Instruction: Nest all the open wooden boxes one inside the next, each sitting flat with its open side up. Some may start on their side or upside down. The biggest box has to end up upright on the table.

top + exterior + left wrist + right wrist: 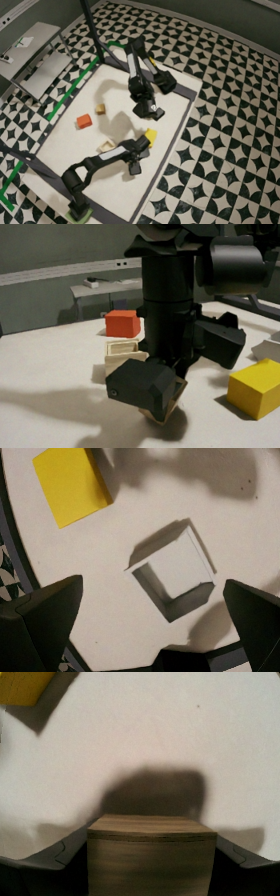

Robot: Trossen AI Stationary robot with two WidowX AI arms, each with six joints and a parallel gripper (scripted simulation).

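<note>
My right gripper [134, 165] is shut on a brown wooden box [170, 405] and holds it tilted, just over the table. The box fills the lower half of the right wrist view [151, 864]. My left gripper [149, 110] is open and hovers above a pale open box [171, 573], which sits flat with its open side up. This box is hidden under the gripper in the top view. A light wooden open box [107, 146] lies left of the right gripper and also shows in the exterior view [122, 355]. A small tan box [100, 109] stands farther back.
An orange block [84, 121] lies at the left of the mat. A yellow block [151, 136] sits between the two grippers, near the mat's right edge. A grey shelf unit [36, 60] stands off the mat at the upper left.
</note>
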